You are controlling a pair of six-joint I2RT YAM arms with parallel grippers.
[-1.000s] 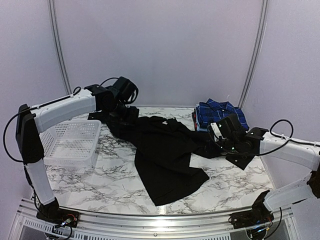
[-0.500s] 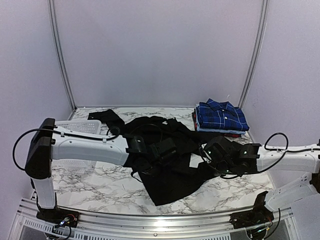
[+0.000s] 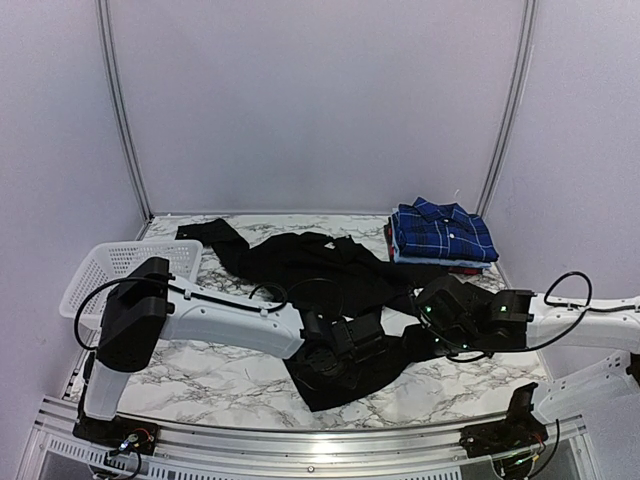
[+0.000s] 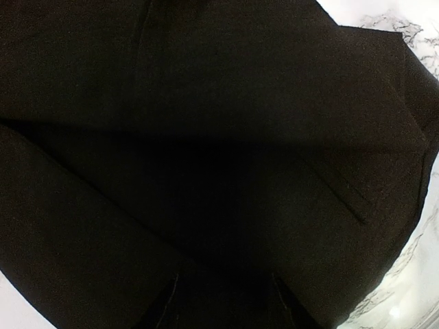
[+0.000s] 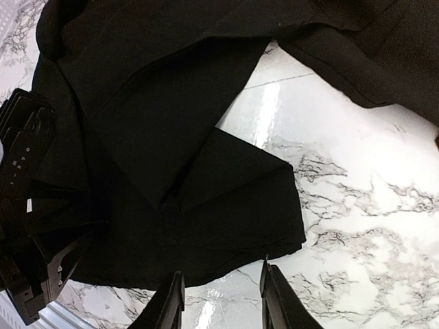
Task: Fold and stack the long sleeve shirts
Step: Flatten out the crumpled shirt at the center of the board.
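Hem of black shirt (image 5: 171, 103) at fingertips of right tool (image 5: 221, 275).

One shirt (image 3: 310, 265) lies spread across the middle of the table (image 3: 200, 370). A pile of folded shirts (image 3: 440, 235) sits behind it in the far right corner. A basket (image 3: 100, 275) stands at the left edge. The left gripper (image 3: 338, 358) is on the shirt's near part, and the right gripper (image 3: 428, 318) is to its right.

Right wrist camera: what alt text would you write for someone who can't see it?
A black shirt lies rumpled across a white marble table, with one folded corner jutting out over the bare stone. The right jaws stand open at the bottom of the picture, by the cloth's near edge. Part of the left arm shows over the cloth at the far left.
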